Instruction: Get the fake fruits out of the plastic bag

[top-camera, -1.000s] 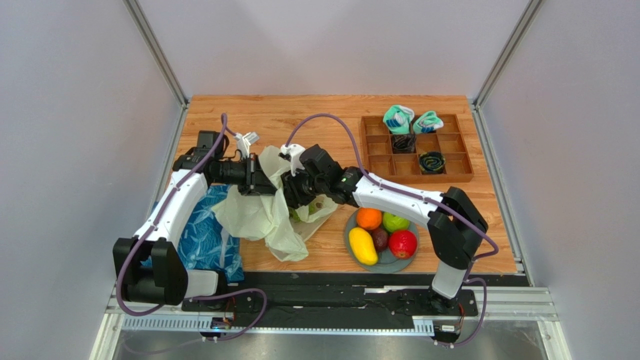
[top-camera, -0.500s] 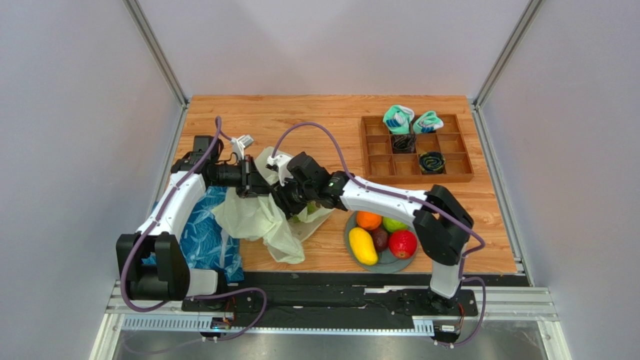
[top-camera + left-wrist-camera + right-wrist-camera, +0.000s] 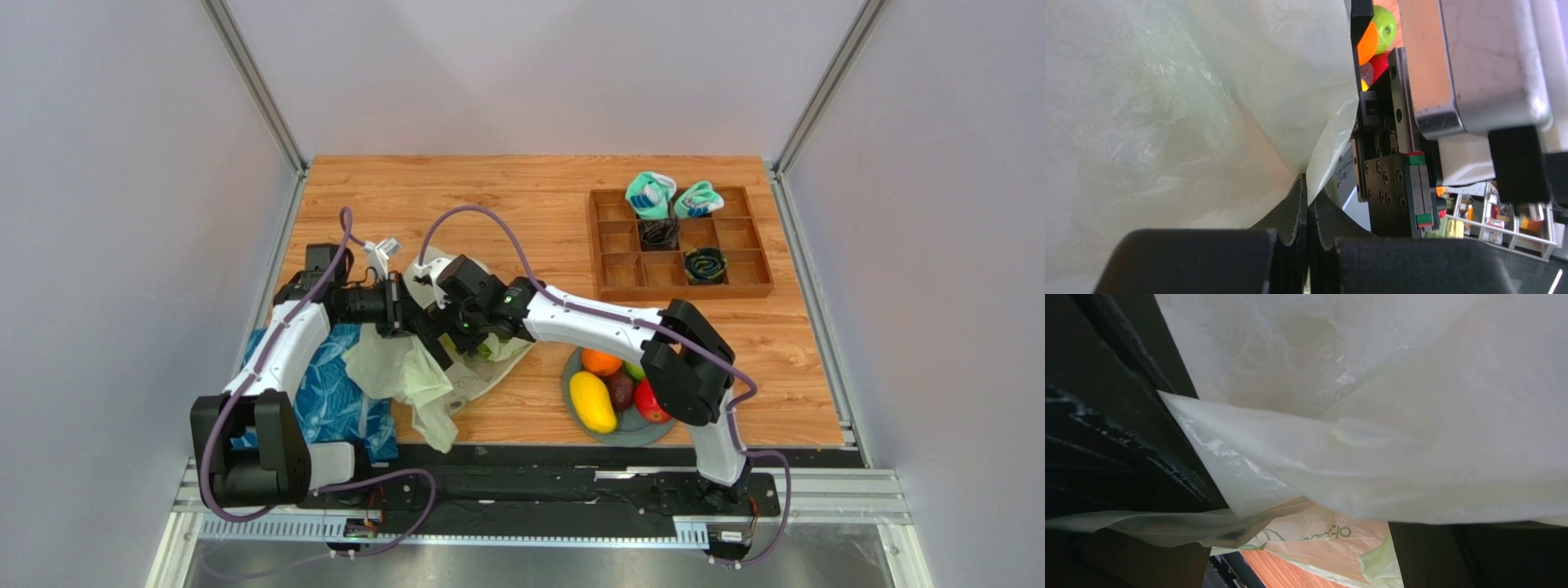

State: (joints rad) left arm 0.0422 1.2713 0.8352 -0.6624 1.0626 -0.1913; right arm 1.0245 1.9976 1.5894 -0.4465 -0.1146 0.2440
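The plastic bag (image 3: pixel 405 368) lies crumpled at centre left, pale and translucent. My left gripper (image 3: pixel 409 321) is shut on a fold of its film (image 3: pixel 1308 184). My right gripper (image 3: pixel 449 328) is pushed into the bag's mouth, jaws wide apart (image 3: pixel 1290 551), with only loose film between them. Something green (image 3: pixel 497 349) shows through the bag beside that gripper. On the grey plate (image 3: pixel 626 431) lie fake fruits: an orange (image 3: pixel 601 361), a yellow mango (image 3: pixel 591 402), a dark one (image 3: pixel 621 390) and a red apple (image 3: pixel 648 402). The right arm partly hides them.
A blue leaf-patterned bag (image 3: pixel 325 386) lies under the left arm near the front left. A wooden compartment tray (image 3: pixel 736 276) at the back right holds rolled socks (image 3: pixel 650 194). The two wrists are crowded close together over the bag.
Both wrists have moved mainly down, and the bag lies much as before. The right gripper's jaws have spread from part-way to wide apart. The left gripper kept its hold.
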